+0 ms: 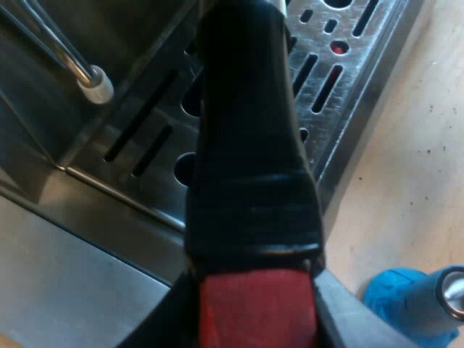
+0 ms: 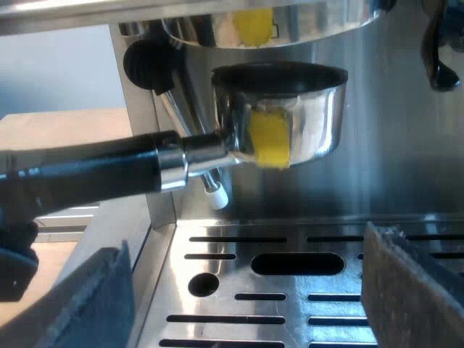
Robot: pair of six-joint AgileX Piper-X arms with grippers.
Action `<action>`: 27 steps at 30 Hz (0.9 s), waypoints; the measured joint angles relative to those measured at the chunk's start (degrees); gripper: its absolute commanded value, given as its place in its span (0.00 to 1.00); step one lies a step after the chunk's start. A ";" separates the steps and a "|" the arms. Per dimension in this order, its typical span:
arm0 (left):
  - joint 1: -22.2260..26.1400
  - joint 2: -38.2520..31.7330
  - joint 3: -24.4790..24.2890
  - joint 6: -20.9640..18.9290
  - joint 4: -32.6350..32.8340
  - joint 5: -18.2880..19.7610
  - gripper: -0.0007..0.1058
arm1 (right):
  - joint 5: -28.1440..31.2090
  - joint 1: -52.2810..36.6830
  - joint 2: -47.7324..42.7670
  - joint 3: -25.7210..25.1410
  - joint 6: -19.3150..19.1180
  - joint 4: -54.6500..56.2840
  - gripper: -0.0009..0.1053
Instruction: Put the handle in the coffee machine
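Hanging the metal holder point(image 2: 290, 123) just under the brew head point(image 2: 319, 22) of the espresso machine point(image 2: 406, 145), rim up, apparently parted from the head by a thin gap. Clamped by the handle point(image 1: 246, 145), close to its red end point(image 1: 257, 308), in the closed jaws of the left gripper point(image 1: 257, 319). Lying near level, with the long axis running nine to three o'clock across the right wrist view: cup end toward three, red end out toward nine. Seen from the left wrist, pointing away toward twelve o'clock over the slotted drip tray point(image 2: 348, 297).

Judged from the gap, not yet seated. To finish the step well: keep the cup level, raise it straight toward twelve o'clock until the rim meets the head all round, then swing the handle sideways to lock. Worth keeping the grip firm and the lift slow, since a tilted rim could jam against the head.

Hovering low over the drip tray, at six o'clock from the cup, with the right gripper point(image 2: 250, 290): jaws wide apart, holding nothing. Flanked near the handle's metal neck by the steam wand point(image 1: 69, 61) and its white tip point(image 1: 96, 85). Backed, just off the tray's edge, by a blue tamper point(image 1: 409, 301) on the pale table point(image 1: 406, 159).
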 measured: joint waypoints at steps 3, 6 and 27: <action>0.00 0.00 0.00 0.00 -0.37 0.00 0.01 | 0.00 0.00 0.00 0.00 0.02 0.00 0.64; 0.00 0.00 0.00 0.00 -0.35 0.46 0.01 | 0.00 0.00 0.00 0.00 0.02 0.00 0.64; 0.58 0.14 -4.45 0.92 4.22 5.12 0.01 | 0.00 0.00 0.00 0.00 0.02 0.00 0.64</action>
